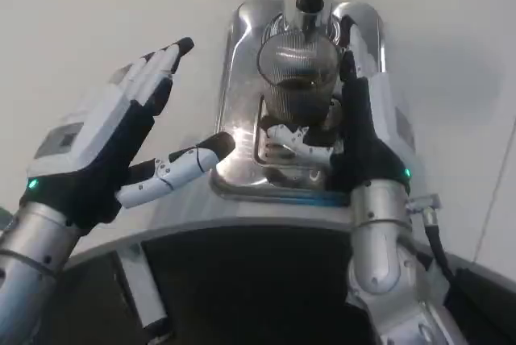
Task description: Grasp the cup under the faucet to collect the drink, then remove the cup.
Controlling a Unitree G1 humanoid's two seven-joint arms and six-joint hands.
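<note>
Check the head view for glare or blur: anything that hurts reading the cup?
Head view: the steel drip tray throws bright glare and mirror-like reflections around the ribbed glass cup, whose see-through wall blends into the steel. The cup's edges stay fairly sharp, with dark liquid visible inside. The right hand at the cup is soft but readable; the left hand is open and only slightly blurred.

A clear ribbed glass cup [297, 79] with dark drink stands on a glossy polished metal tray [234, 63] over a smooth matt white table [97, 31], flanked by brushed silver metal forearms and hands [105, 147] of white and black plastic
</note>
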